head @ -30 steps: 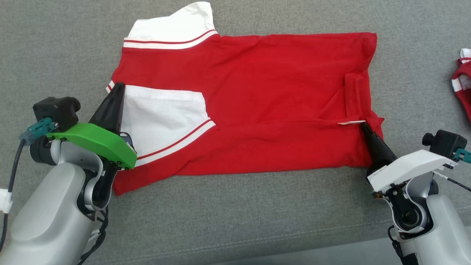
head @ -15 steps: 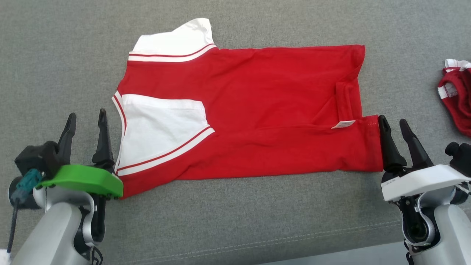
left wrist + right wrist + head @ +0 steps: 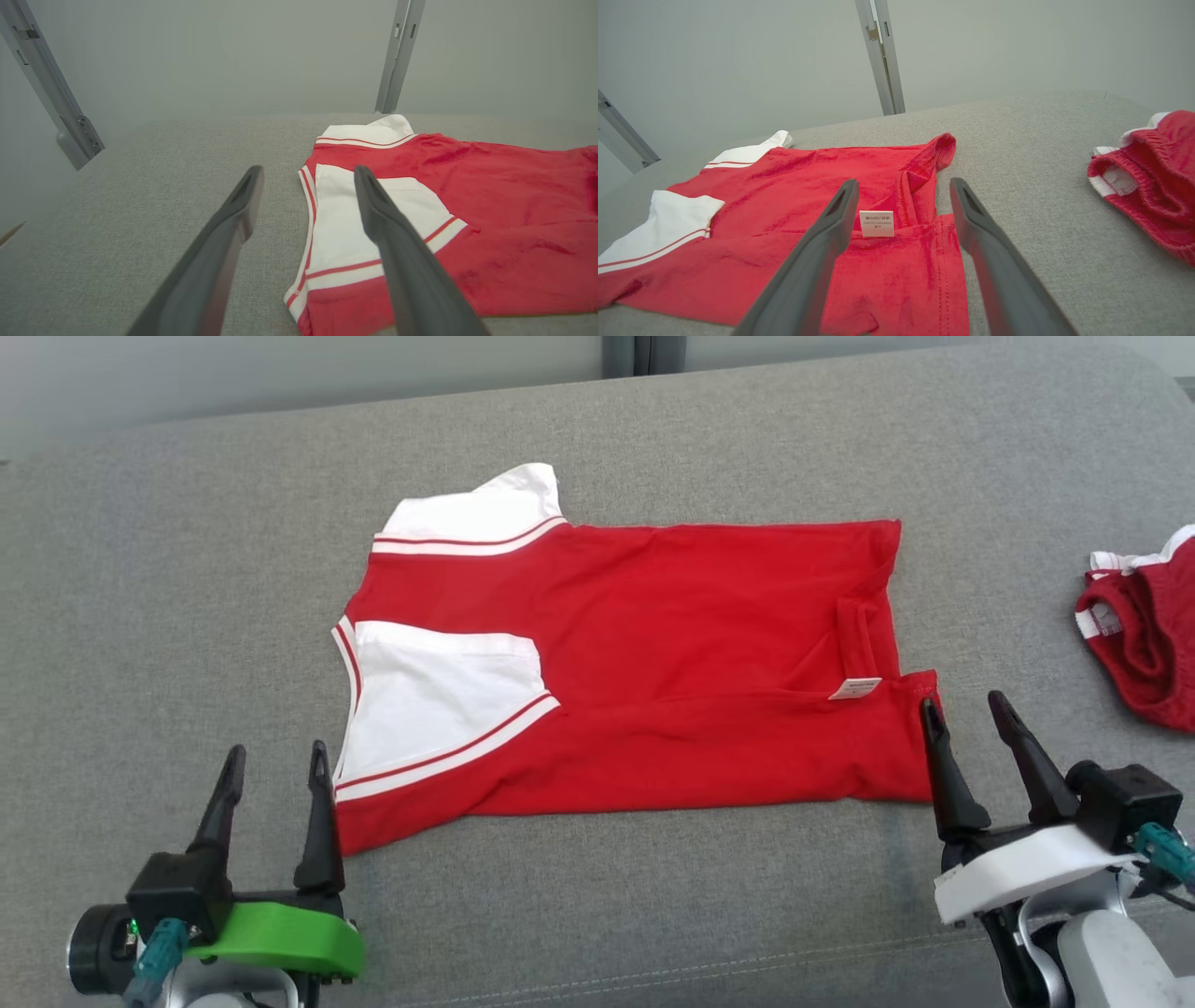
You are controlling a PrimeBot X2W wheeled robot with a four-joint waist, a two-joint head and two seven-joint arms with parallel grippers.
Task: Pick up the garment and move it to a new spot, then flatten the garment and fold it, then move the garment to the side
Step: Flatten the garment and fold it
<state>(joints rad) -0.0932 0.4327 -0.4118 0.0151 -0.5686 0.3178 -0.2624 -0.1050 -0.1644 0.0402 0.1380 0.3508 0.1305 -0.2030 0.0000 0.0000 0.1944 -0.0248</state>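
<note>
At the centre of the grey fabric-covered worktop (image 3: 597,915) lies the red short-sleeved shirt with white striped sleeves (image 3: 653,644), spread flat, long axis running 9 to 3 o'clock. One white sleeve panel (image 3: 439,695) sits on top of the red body at the 8 o'clock end, and a small white care label (image 3: 854,689) shows toward 4 o'clock. An inside face is therefore turned up; judged one fold in, not finished.

The left pincer (image 3: 278,749) is at 8 o'clock of the shirt, jaws wide apart, gripping nothing. Its inner finger is just beside the shirt's near corner, over bare grey cloth.

The right pincer (image 3: 962,700) is at 4 o'clock, jaws also spread, empty. In the right wrist view its fingers straddle the shirt's near corner by the label; can't tell if they touch the cloth.

Both sit at the two ends of the near edge, probably because those corners are the handles for the next fold.

A crumpled red-and-white garment (image 3: 1144,653) lies at 3 o'clock, well apart from the shirt. It likely takes up part of that side spot.
</note>
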